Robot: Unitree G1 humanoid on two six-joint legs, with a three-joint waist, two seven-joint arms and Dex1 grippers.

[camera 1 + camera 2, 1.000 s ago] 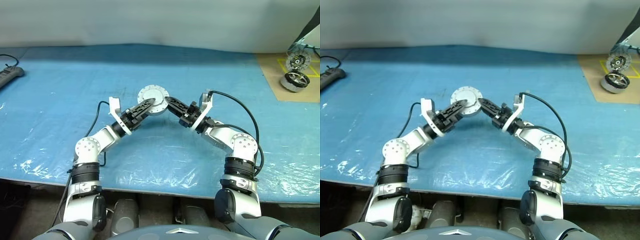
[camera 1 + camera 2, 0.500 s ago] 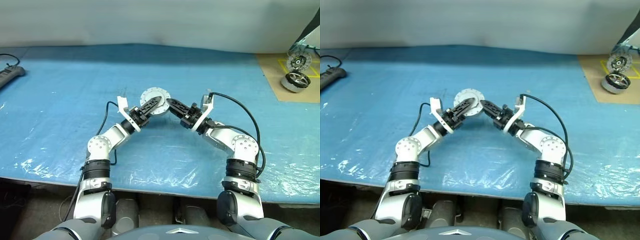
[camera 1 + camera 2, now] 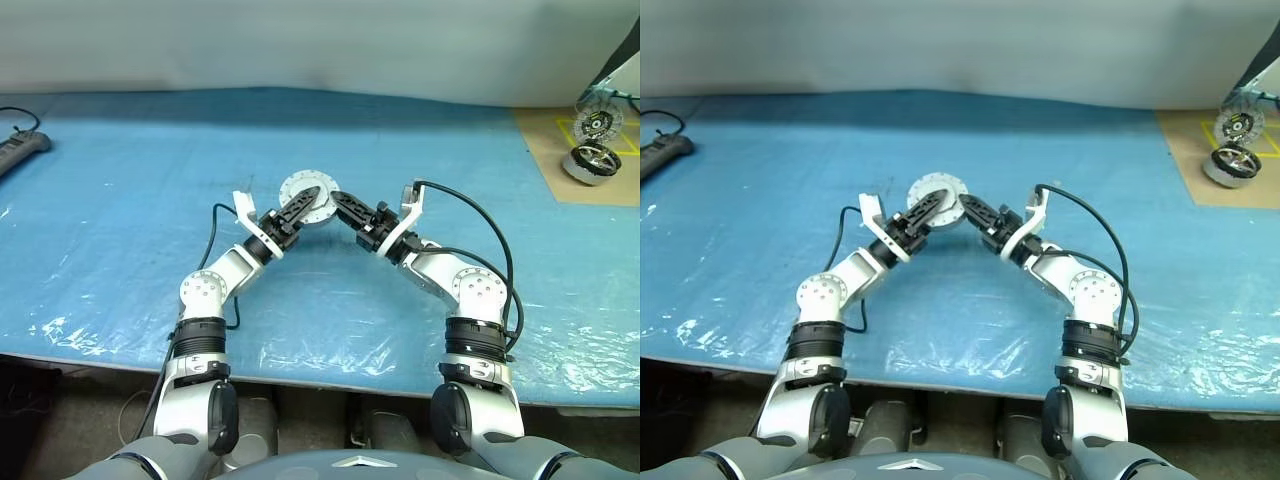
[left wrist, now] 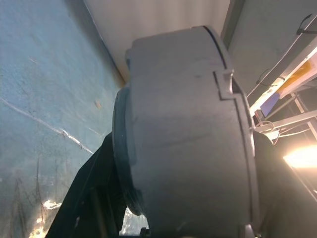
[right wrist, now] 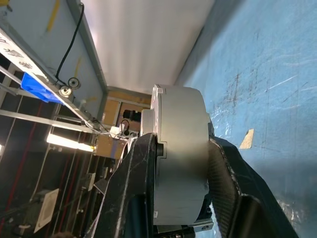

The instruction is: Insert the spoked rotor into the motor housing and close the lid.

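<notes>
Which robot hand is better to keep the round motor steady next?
Probably the right gripper: its fingers clasp the motor housing on both sides. The left gripper grips it too.

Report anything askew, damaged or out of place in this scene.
Nothing stands out. The motor housing sits between the left claw and right claw, a finger on either side, with the lid flush on it. The blue table cover shows only scuffs and wrinkles.

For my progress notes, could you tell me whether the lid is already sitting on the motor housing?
Yes, the lid caps the motor housing, which both tools hold above the blue table.
</notes>
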